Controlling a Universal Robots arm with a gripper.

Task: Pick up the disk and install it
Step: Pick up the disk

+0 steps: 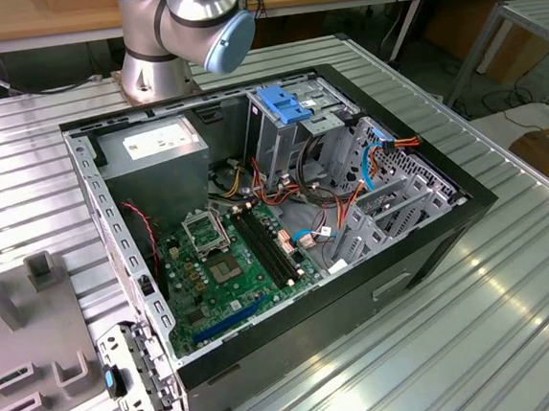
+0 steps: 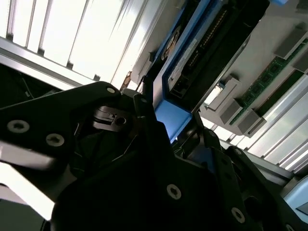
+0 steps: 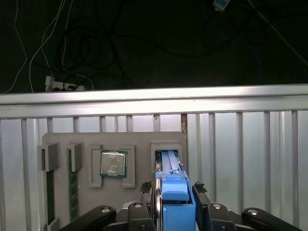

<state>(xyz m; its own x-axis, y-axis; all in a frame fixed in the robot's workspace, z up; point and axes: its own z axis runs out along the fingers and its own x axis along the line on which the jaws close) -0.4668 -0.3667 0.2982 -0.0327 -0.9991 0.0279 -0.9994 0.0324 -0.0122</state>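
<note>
1. Standing on edge in a slot of the grey parts tray point(image 3: 144, 139), the disk point(image 3: 175, 207) is seen in the first wrist view, with its bright blue end tab turned toward the camera.
2. Tool point(image 3: 173, 186): two dark fingers point(image 3: 150, 192) are set against the disk's opposite faces, one per side. The disk is pinched between them, and no gap can be made out.
3. In the second wrist view the grip is recorded from another side. The tool point(image 2: 175, 127) is closed about the blue tab, and the dark body and blue rail of the disk point(image 2: 207, 48) run away from it.
4. Just beside the disk's slot, a processor chip point(image 3: 113, 163) is seated in its own recess in the tray. Two green memory sticks point(image 3: 73, 187) are lodged in narrow slots farther along.
5. The tray is carried by a ribbed metal desk point(image 3: 240, 159). Beyond the desk's edge, cables point(image 3: 62, 57) are strewn over a dark floor.
6. Exterior view: the tray point(image 1: 26, 333) is found at the lower left of the frame and the open computer case point(image 1: 423, 255) at centre, both on the desk point(image 1: 517, 338).
7. Inside the case:
   - a green motherboard point(image 1: 233, 276) is laid at lower centre;
   - a grey power supply point(image 1: 159, 153) is fitted at upper left;
   - a pale blue bracket point(image 1: 285, 104) is set on the drive cage at upper centre.
8. The arm's base and a joint point(image 1: 191, 20) are mounted at the top of the frame, behind the case.
</note>
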